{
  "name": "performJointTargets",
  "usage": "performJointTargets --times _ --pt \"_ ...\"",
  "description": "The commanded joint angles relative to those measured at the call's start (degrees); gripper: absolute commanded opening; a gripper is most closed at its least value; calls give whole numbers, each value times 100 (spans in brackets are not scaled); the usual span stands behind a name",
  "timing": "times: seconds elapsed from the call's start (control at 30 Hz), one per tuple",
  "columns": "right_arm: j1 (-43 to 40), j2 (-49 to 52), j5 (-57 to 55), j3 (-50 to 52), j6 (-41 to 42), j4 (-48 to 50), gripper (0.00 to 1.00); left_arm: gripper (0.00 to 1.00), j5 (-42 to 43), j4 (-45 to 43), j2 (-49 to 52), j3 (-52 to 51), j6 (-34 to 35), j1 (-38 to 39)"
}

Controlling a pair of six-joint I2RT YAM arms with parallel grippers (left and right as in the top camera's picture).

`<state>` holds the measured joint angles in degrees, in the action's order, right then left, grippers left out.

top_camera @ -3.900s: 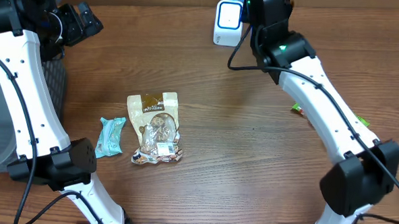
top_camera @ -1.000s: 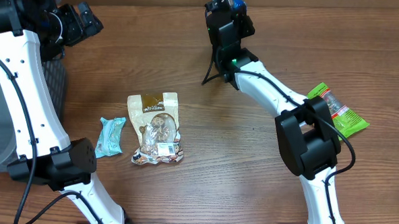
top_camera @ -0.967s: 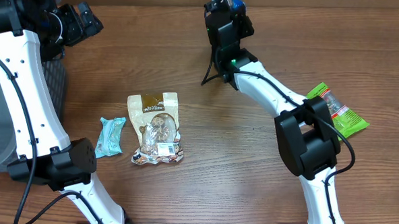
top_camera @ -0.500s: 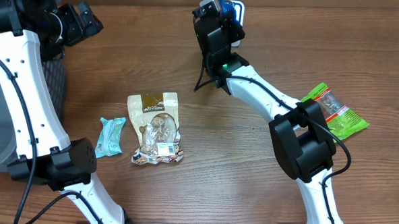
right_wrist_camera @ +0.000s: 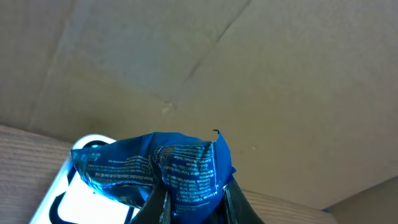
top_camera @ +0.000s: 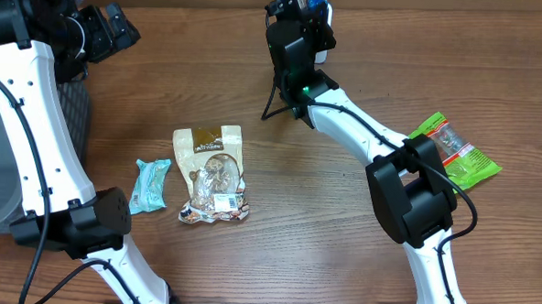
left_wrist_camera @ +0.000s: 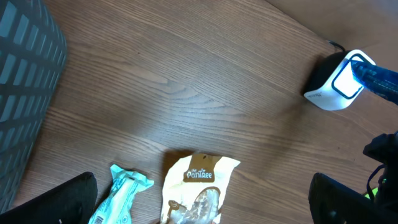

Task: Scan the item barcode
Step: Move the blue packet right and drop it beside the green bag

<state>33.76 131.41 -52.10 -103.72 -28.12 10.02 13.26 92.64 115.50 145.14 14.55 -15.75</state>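
Right gripper (right_wrist_camera: 194, 208): clenched on the lower end of the blue packet (right_wrist_camera: 163, 167), which sticks up crumpled beyond the fingers.
Blue packet: held in the air at the far edge of the worktop (top_camera: 341, 219), right in front of the scanner's lit window; I cannot tell whether the two touch.
Scanner (left_wrist_camera: 333, 82): small white box at the far edge, a little right of the middle, mostly hidden by the right arm from overhead.
Left gripper (top_camera: 119, 28): released, jaws spread wide with nothing between them, hanging over the far left corner.
Beige pouch (top_camera: 210, 172): lying flat left of the middle, its printed top towards the far edge.
Teal wrapper (top_camera: 149, 185): just beside the pouch on its left, not touching it.
Green packet (top_camera: 454, 153): flat near the right edge, well apart from the other items.
Basket (left_wrist_camera: 25, 81): dark mesh, at the left edge.
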Motion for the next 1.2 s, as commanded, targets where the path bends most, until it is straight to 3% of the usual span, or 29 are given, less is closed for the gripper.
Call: performJointTargets --times 0.0,0.1,0.27,0.37,0.53,0.63,0.8,1.0,1.03,1.17 --pt "4 -656 -229 -131 -66 -251 4 100 -31 2 -87 85 -129 55" --pt "7 -1228 -225 -131 210 -1174 4 100 -31 2 -87 85 -129 55" --pt "-11 -2562 -68 -131 2245 -3344 4 100 -31 2 -87 85 -127 55" --pt "-208 -3340 590 -131 3779 -4763 4 100 -33 2 -87 85 -129 55" --pt "-1425 -4205 2422 -131 5880 -6931 4 100 -33 2 -87 85 -129 55" --pt "-2343 -4236 3560 -107 6179 -7694 4 100 -31 2 -87 85 -129 55" --pt "-3720 -4166 5047 573 5917 -7925 4 100 -33 2 -87 85 -129 55" --pt "-4798 -4162 5858 2299 5768 -6585 4 100 -31 2 -87 85 -129 55" --pt "-4905 -4162 5847 2599 5766 -6255 6 100 -33 2 -87 85 -129 55" --pt "-5154 -4162 5821 3305 5764 -5436 34 100 -33 2 -87 85 -129 55"
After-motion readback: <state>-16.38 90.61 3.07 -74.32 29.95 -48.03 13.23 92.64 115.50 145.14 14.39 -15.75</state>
